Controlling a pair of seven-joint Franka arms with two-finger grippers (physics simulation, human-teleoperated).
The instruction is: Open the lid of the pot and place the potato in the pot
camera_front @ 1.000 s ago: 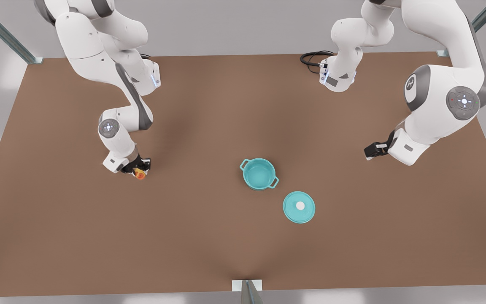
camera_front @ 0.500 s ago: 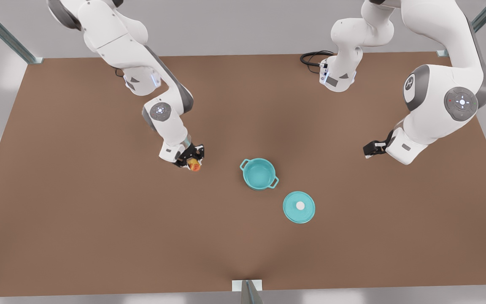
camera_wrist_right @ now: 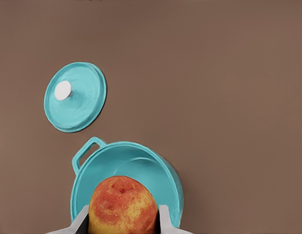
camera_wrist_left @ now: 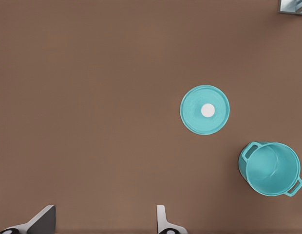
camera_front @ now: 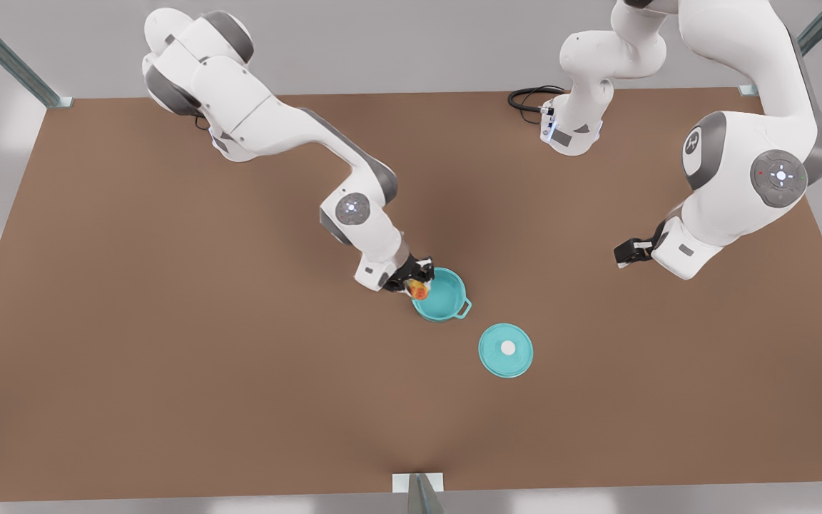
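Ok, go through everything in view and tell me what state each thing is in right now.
Pot: uncovered, upright, empty.
Pot lid: off, flat on the table, apart from the pot.
Potato: held over the pot's rim.
Right gripper: shut on the potato.
Left gripper: open, waiting aside.

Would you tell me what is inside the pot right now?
The pot shows a bare teal interior; the potato is above its rim, gripped by the right tool, which hides part of the bottom.

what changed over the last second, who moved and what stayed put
The right gripper, shut on the potato, carried it from the front view's left across the table to the rim of the pot. The left gripper kept waiting, open, at the front view's right. The pot and the pot lid stayed put.
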